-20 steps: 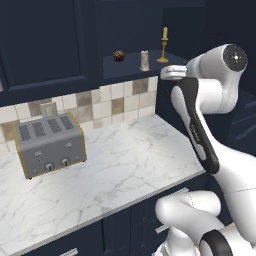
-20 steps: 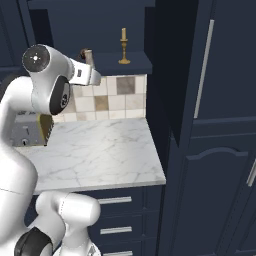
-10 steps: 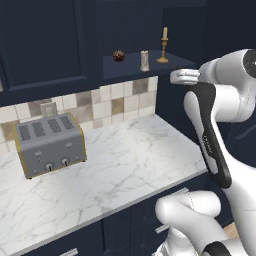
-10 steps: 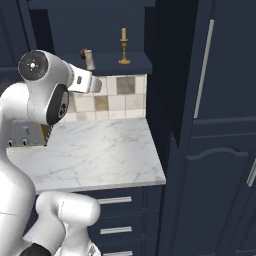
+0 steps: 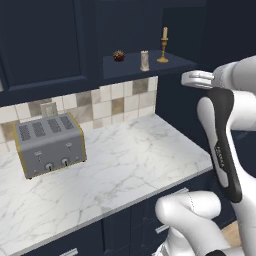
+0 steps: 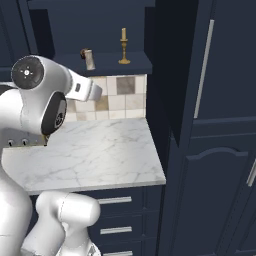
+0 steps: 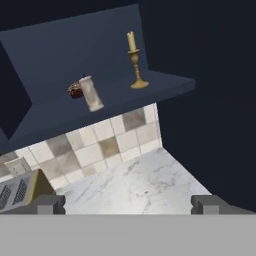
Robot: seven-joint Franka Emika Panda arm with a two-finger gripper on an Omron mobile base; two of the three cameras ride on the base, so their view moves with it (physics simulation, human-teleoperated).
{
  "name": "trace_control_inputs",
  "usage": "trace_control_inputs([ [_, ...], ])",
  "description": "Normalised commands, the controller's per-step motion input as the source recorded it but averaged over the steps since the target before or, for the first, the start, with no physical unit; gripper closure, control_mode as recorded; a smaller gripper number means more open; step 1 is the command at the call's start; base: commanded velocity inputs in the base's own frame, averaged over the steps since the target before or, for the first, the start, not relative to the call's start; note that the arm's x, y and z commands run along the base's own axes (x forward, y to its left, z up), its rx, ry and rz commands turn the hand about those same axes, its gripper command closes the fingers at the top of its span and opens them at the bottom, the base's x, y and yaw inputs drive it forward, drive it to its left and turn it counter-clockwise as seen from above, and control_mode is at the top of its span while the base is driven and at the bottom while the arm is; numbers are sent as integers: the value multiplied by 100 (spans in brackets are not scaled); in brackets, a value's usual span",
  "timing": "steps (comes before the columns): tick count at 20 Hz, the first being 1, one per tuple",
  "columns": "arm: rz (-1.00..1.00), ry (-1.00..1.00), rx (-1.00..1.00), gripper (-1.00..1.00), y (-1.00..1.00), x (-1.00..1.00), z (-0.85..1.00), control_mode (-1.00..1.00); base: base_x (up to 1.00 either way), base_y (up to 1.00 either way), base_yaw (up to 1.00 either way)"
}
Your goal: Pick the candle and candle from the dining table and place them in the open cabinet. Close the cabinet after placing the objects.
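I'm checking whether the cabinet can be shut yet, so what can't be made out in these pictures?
- Cabinet door and handle: cut off by the edge in the left base view.
- Small dark round thing beside the grey candle stub: too small to name.
- End effector: only its fingertips rise in the hand view, wide apart with nothing between.
- Cabinet shelf, left part: hidden by the arm in the right base view.
- Brass-holder candle: plain.
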Motion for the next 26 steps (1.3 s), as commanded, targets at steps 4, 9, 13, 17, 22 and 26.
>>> trace_control_inputs([
  [4, -16, 0, 6, -100, -8, -38, 14, -100, 0, 0, 0],
  [9, -19, 0, 10, -100, 0, -31, 14, -100, 0, 0, 0],
  [13, -12, -2, 15, -100, -10, -32, 10, -100, 0, 0, 0],
  [17, -4, 0, 17, -100, -23, -38, 1, -100, 0, 0, 0],
  [22, -4, -3, 18, -100, -12, -30, 0, -100, 0, 0, 0],
  [26, -9, -5, 17, -100, -2, -21, 1, -100, 0, 0, 0],
])
